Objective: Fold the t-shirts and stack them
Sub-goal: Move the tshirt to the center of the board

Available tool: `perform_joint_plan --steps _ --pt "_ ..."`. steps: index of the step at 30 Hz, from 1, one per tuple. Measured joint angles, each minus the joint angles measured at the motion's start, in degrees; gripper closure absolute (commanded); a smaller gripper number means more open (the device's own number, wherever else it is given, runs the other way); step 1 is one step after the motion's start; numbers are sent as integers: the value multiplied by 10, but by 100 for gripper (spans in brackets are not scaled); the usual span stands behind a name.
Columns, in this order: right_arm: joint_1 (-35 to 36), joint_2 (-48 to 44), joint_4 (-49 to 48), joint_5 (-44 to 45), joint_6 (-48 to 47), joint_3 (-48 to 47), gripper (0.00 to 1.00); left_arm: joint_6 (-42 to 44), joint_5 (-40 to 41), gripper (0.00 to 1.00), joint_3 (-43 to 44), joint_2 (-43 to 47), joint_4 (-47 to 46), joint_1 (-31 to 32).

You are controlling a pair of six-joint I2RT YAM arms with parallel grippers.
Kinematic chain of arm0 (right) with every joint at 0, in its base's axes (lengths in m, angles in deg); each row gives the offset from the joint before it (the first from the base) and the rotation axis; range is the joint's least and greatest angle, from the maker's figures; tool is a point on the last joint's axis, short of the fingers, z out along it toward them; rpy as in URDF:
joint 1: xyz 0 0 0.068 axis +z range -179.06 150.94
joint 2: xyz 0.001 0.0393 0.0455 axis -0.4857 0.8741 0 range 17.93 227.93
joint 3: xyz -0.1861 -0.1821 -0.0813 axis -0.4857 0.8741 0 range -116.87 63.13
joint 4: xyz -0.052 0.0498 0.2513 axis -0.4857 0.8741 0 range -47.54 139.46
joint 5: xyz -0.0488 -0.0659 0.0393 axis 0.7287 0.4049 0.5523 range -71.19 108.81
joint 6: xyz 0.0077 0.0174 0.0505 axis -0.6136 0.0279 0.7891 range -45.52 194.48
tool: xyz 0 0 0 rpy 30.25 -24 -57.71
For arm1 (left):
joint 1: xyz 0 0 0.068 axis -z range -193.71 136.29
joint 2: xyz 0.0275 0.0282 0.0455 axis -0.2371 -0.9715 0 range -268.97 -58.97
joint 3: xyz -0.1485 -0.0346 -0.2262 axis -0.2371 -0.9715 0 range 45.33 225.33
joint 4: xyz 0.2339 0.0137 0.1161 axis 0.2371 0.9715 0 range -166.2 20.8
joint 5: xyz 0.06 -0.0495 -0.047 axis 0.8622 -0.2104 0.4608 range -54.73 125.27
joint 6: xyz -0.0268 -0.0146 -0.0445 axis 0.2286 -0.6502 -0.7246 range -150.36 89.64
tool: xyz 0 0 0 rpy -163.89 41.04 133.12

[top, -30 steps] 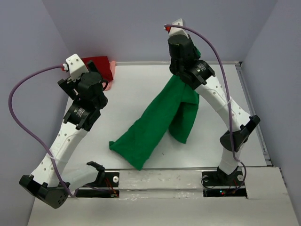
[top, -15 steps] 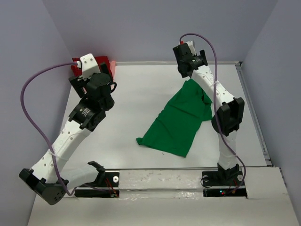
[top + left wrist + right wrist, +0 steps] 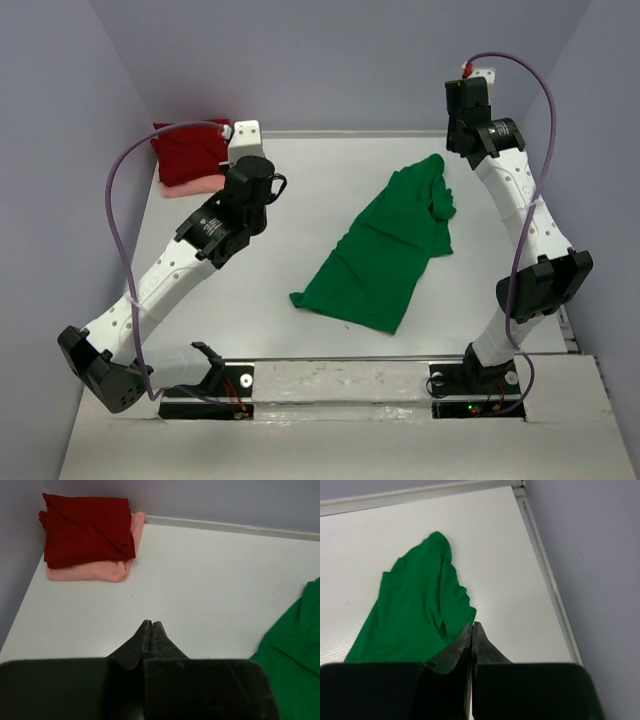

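We see our left end effector (image 3: 151, 625) and right end effector (image 3: 471, 626) pinched together, empty. The green t-shirt (image 3: 385, 255) lies rumpled on the table (image 3: 300, 200); the dark red t-shirt (image 3: 188, 150) tops the salmon t-shirt (image 3: 195, 186) at ten o'clock.

White table (image 3: 300, 200), raised far rim, lavender walls (image 3: 300, 60).

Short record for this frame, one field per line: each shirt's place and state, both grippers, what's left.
green shirt: unfolded, rumpled, lying loose on the table, centre-right
dark red shirt: folded, on top of the pink one, far left corner
salmon pink shirt: folded, bottom of the stack
left gripper: shut, empty, over bare table
right gripper: shut, empty, raised near the far right corner
left to do: fold the green shirt and add it to the stack
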Motion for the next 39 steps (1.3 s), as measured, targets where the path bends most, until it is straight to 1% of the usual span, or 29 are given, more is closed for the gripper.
perform_joint_plan --steps 3,6,7,8,9,10,11,12,14,15,16,17,18,20,22,24,27,30,33,36,38,39 --pt "-51 3 -20 -45 21 57 100 -8 -10 100 20 -19 13 1" --pt "-60 7 -36 -93 33 115 100 -10 -29 100 25 -29 14 1" --pt "-59 5 -42 -110 36 140 74 -12 -41 98 25 -30 15 1" --pt "-56 4 -47 -131 40 167 48 -12 -55 88 26 -31 15 1" --pt "-56 4 -48 -141 45 181 34 -16 -66 85 30 -36 17 1" --pt "-55 0 -58 -157 50 208 26 -17 -75 85 34 -42 18 1" --pt "-54 -4 -64 -166 49 223 24 -23 -85 84 39 -51 20 1" --pt "-53 -14 -64 -176 52 248 22 -28 -94 78 42 -64 20 1" --pt "-52 -50 -70 -190 55 291 19 -42 -108 64 41 -93 27 4" --pt "-52 -72 -68 -194 55 303 18 -50 -118 55 35 -107 29 5" --pt "-52 -95 -66 -196 56 308 18 -59 -126 52 28 -119 31 8" --pt "-52 -115 -68 -196 55 308 18 -71 -143 44 11 -127 32 8" --pt "-52 -141 -74 -196 55 308 18 -73 -148 43 3 -141 34 9" --pt "-52 -177 -77 -196 55 304 19 -86 -169 42 -19 -155 40 11" --pt "-52 -189 -80 -196 57 297 21 -94 -183 43 -28 -166 45 12" --pt "-53 -176 -88 -198 63 290 22 -103 -197 45 -28 -175 45 13" --pt "-53 -126 -92 -208 74 292 23 -110 -205 45 -28 -179 50 17" --pt "-53 -95 -90 -218 80 303 23 -122 -207 45 -29 -179 58 28" --pt "-53 -93 -84 -223 81 308 23 -143 -213 45 -46 -183 58 41" --pt "-58 -110 -82 -227 80 296 23 -164 -233 47 -91 -188 50 50" --pt "-68 -113 -78 -235 77 271 30 -181 -250 48 -122 -196 47 56" --pt "-77 -111 -77 -237 76 250 37 -186 -257 48 -133 -202 47 58"
